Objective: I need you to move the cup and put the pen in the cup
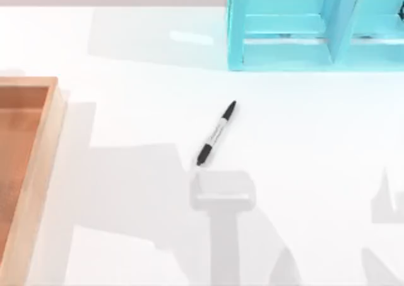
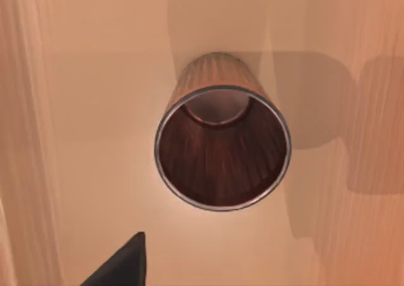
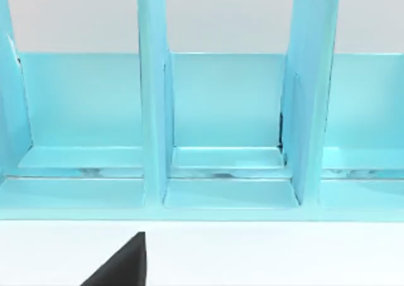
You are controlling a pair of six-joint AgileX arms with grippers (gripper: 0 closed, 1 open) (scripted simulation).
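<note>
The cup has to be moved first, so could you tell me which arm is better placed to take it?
Left, probably. The left wrist view looks straight down on the cup, upright on the wooden tray at the table's left. The right wrist view faces the blue rack instead.

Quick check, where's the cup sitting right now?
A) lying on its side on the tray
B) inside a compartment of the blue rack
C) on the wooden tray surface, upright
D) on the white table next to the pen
C: the left wrist view looks down into the cup, open mouth up, standing on the tray's wood floor, while the pen lies alone on the white table.
</note>
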